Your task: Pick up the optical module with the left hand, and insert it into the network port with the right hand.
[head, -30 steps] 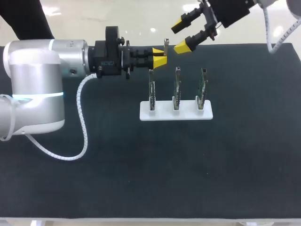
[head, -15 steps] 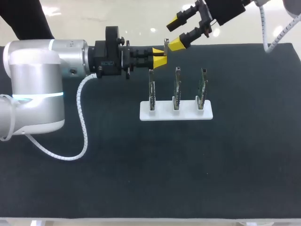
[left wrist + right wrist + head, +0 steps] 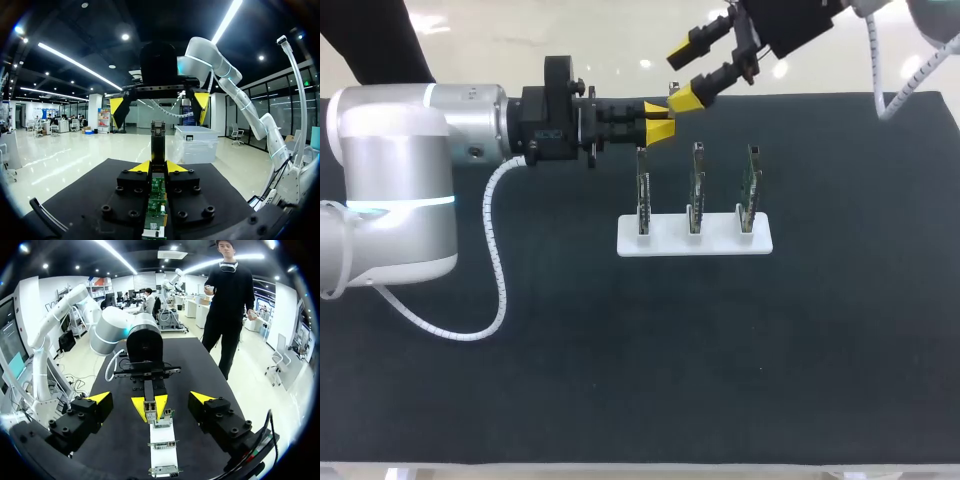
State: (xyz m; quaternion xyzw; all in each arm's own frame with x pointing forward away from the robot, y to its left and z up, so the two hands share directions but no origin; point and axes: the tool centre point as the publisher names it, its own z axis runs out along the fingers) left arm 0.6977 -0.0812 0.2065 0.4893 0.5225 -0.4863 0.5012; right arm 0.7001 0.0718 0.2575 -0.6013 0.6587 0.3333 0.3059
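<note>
My left tool [image 3: 660, 120] pinches the optical module [image 3: 158, 142] above the tabletop [image 3: 620, 360], at 11 o'clock from the white rack [image 3: 694, 243] of network port boards [image 3: 697, 185]. My right tool [image 3: 682, 75] straddles it, wide open. Pickup looks done; handover and insertion are left.

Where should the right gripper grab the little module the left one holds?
Probably the free end of the optical module, sticking out past the left gripper. Come head-on from the opposite side, where the open right gripper faces it: it is a thin straight bar, its other end already pinched.
</note>
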